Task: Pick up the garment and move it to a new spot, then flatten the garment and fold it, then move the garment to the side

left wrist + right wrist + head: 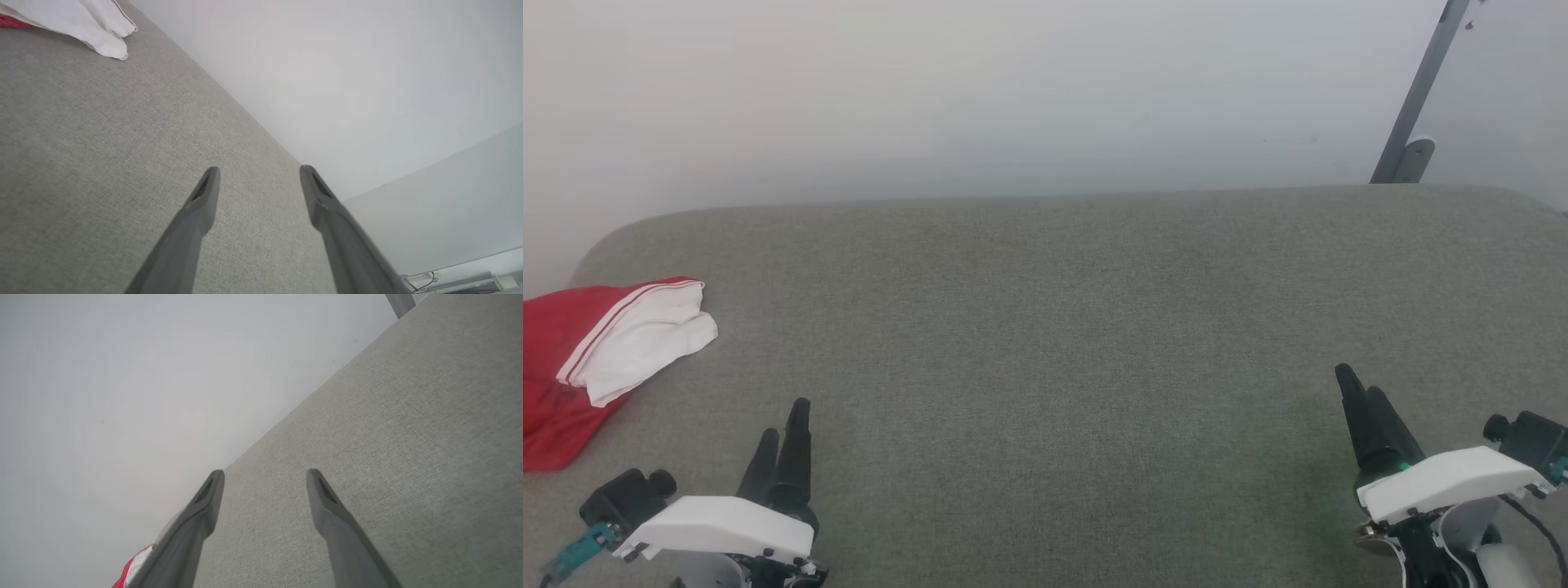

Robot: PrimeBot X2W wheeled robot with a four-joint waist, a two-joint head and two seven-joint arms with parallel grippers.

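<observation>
Our left gripper [786, 418], at seven o'clock in the head view, has its fingers spread with nothing between them. Our right gripper [1360, 382], at five o'clock, is the same. The garment [629, 343] lies at nine o'clock on the grey fabric surface [1054, 343], well apart from both (the frame edge cuts it off). Its visible length runs toward two o'clock, white sleeve end foremost. Behind is a pale wall [1013, 98], with a grey metal bar [1421, 90] at one o'clock.

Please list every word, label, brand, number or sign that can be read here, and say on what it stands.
None can be read. The garment shows only red cloth, a white sleeve and thin stripes; the grey surface, the left gripper and the right gripper bear no lettering.
</observation>
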